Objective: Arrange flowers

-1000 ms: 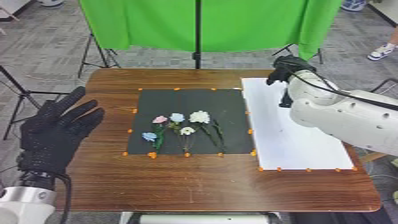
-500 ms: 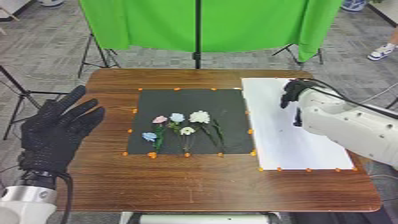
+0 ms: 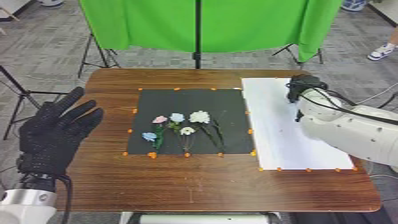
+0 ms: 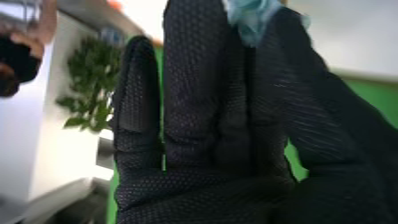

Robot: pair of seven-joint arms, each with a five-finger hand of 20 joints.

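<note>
My brown table (image 3: 222, 190) carries a white sheet (image 3: 284, 145) along its R edge and a black mat (image 3: 178, 98) L of ctr. My L hand (image 3: 51, 132) is open, fingers spread, at the table's L edge; my R hand (image 3: 305, 84) is near its far R corner, thumb and fingers pinching a pale blue thing (image 4: 253, 15), prob. a flower. On the mat, stems toward the table's near edge, lie a big white flower (image 3: 199, 117), light blue flower (image 3: 176, 117), pink flower (image 3: 160, 119), blue flower (image 3: 149, 136) and small white flower (image 3: 187, 131).

Risks, as I judge: a thin fingertip pinch could let the piece twist or drop; squeezing too hard could crush soft petals; blooms lying close together could snag when one is lifted.

Rt wrist view gives the pinch at close range; head view gives the layout on the mat, w/ my R hand's spot relative to the table corner.
</note>
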